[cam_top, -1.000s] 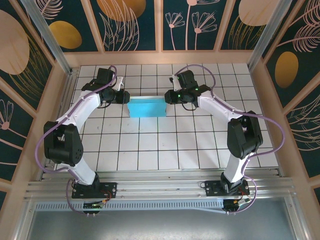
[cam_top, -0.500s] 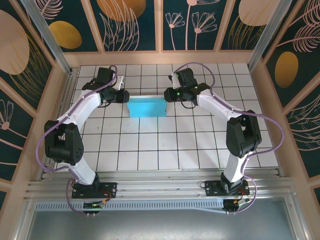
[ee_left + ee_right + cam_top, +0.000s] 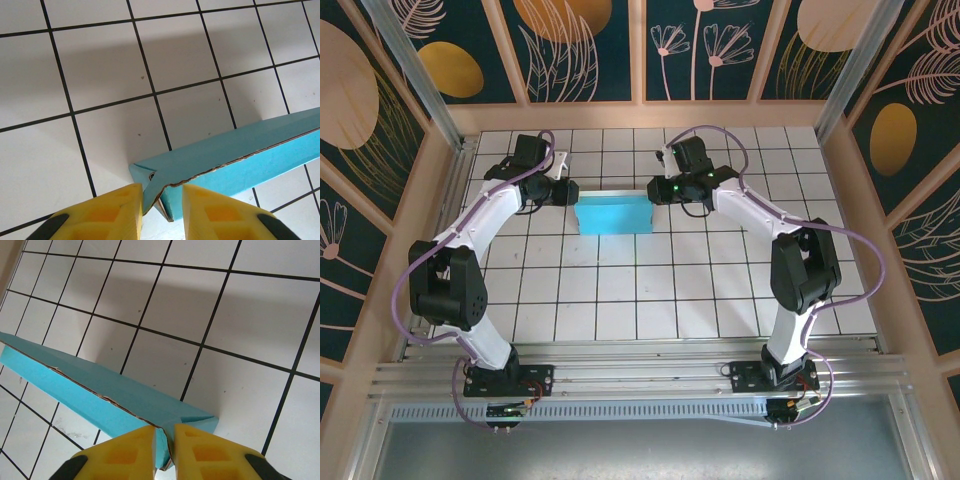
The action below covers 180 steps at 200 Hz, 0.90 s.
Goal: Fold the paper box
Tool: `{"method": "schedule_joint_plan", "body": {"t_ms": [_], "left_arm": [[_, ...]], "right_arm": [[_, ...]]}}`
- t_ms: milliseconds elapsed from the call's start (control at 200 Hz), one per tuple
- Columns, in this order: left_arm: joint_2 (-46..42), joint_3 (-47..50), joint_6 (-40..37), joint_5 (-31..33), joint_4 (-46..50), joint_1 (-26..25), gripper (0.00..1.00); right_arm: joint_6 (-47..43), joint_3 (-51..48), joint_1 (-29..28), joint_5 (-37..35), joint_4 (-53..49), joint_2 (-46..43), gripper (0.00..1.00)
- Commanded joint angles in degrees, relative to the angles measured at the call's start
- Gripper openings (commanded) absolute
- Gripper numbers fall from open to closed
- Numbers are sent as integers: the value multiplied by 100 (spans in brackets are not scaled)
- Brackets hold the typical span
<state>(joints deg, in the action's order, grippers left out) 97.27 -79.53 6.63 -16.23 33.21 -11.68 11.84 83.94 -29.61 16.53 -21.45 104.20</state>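
- Top external: box (image 3: 612, 214) is held above the tabletop (image 3: 650, 300) near the middle of its far edge, between both arms.
- Left gripper (image 3: 162, 200) is nearly closed, pinching the box's left end; right gripper (image 3: 165, 432) pinches the right end.
- Risk: uneven pulling could crease the thin card or slip it free.

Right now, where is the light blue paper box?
In the top view, the light blue paper box is held above the far middle of the white tiled table, its ends pinched by the left pincer and the right pincer.
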Motion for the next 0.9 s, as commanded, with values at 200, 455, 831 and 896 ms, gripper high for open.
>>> {"method": "schedule_joint_plan", "body": {"t_ms": [200, 455, 831, 896], "left_arm": [[204, -159, -26, -40, -20, -18, 24], [187, -177, 5, -63, -12, -15, 20], [125, -212, -29, 7, -61, -18, 31], [125, -195, -28, -7, -107, -17, 30]], "right_arm": [[-61, 131, 27, 43, 10, -20, 11], [-32, 123, 25, 60, 18, -24, 9], [-44, 149, 16, 78, -8, -38, 9], [-50, 141, 16, 69, 0, -43, 9]]}}
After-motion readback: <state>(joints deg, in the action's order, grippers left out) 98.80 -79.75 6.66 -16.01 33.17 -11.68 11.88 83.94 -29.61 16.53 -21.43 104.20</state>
